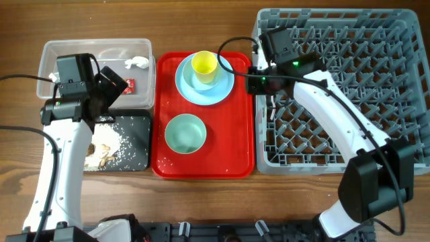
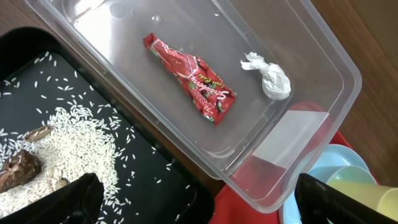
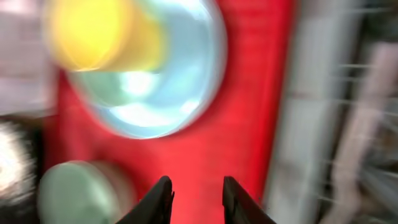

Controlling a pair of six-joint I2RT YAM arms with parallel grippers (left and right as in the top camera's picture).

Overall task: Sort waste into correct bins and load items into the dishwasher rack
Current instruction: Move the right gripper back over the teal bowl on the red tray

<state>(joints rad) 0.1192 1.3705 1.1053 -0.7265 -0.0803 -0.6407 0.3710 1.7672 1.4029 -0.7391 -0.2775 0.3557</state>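
A red snack wrapper [image 2: 189, 78] and a crumpled white tissue [image 2: 268, 76] lie in the clear tub [image 2: 311, 56]; from overhead they are the wrapper [image 1: 129, 84] and the tissue [image 1: 137, 63]. Rice and brown scraps [image 2: 74, 143] cover the black tray [image 1: 138, 128]. My left gripper [image 2: 199, 205] hangs wide open and empty over the edge between tub and tray [image 1: 113, 86]. A yellow cup [image 1: 204, 66] sits in light-blue dishes [image 1: 222, 87], with a pale-green bowl [image 1: 185, 132] nearer. My right gripper [image 3: 196, 199] is open a little and empty, over the red tray's right edge [image 1: 254, 70], beside the grey rack [image 1: 349, 94].
The red serving tray [image 1: 235, 148] lies between the bins and the rack. The right wrist view is blurred by motion. The right arm reaches across the rack's left half. Bare wooden table [image 1: 201, 202] runs along the front.
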